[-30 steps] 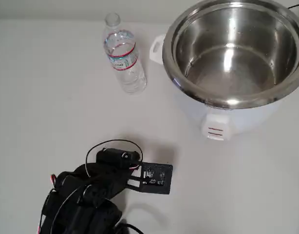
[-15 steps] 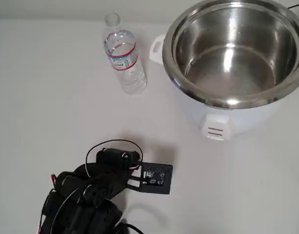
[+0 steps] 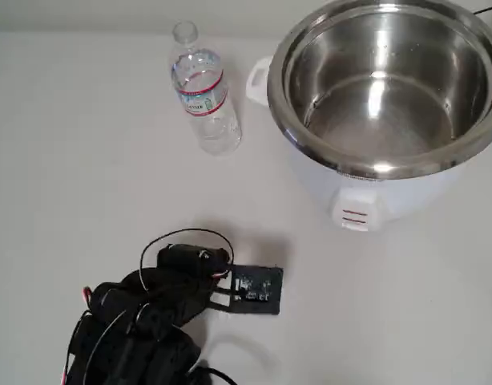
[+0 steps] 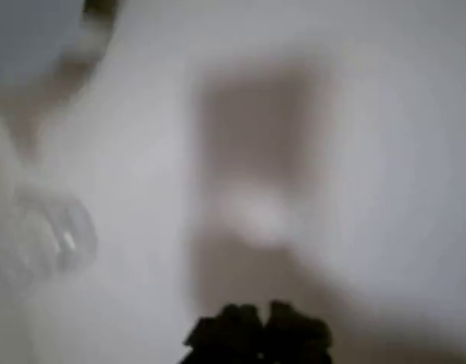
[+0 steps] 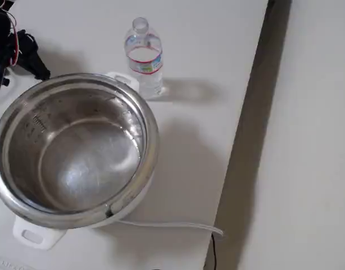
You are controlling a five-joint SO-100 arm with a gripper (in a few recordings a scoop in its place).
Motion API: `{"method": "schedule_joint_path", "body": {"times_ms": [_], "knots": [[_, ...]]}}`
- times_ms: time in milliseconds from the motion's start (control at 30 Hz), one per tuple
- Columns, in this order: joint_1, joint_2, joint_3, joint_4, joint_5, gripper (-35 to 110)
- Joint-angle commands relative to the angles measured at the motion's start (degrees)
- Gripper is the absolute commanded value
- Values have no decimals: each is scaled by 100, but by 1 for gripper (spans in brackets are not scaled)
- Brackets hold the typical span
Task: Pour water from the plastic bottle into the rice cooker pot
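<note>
the table (image 3: 86, 144) is a plain matt white surface, evenly lit, with soft grey shadows under each thing. in the overhead view, going left to right: the black arm (image 3: 142, 321) sits low at the lower left, wrapped in black, red and white wires, with a flat black plate sticking out to its right. the gripper (image 4: 256, 334) shows as a dark blurred lump at the bottom of the wrist view, over bare table; whether its jaws are spread or pressed together cannot be told. it holds nothing that can be seen and is well apart from the bottle.

the bottle (image 3: 204, 96) stands upright and capless on the table at upper centre, clear and ribbed, its white label edged in red and blue. any water in it is too clear to make out. just to its right, near but apart, is the white cooker's side handle (image 3: 258, 78).

the pot (image 3: 388, 88) fills the upper right, shiny steel with a wide rim, set in the white cooker body; its front switch (image 3: 354, 215) faces the lower edge.

in the fixed view the bottle (image 5: 143, 56) stands behind the pot (image 5: 71, 152), a white cord (image 5: 172, 226) trails from the cooker, and the table ends at a straight edge on the right, with a dark gap and a pale wall (image 5: 307, 140) beyond.
</note>
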Motion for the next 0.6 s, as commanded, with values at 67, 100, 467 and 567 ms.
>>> {"method": "schedule_joint_path", "body": {"times_ms": [67,100,467,567], "knots": [[-2303,79,88,369,-3340,3],[-2531,88,88,325,-3480,3],[-2118,-44,510,-3753,-6161,33],[-2030,-1336,510,-5493,-6706,37]]}}
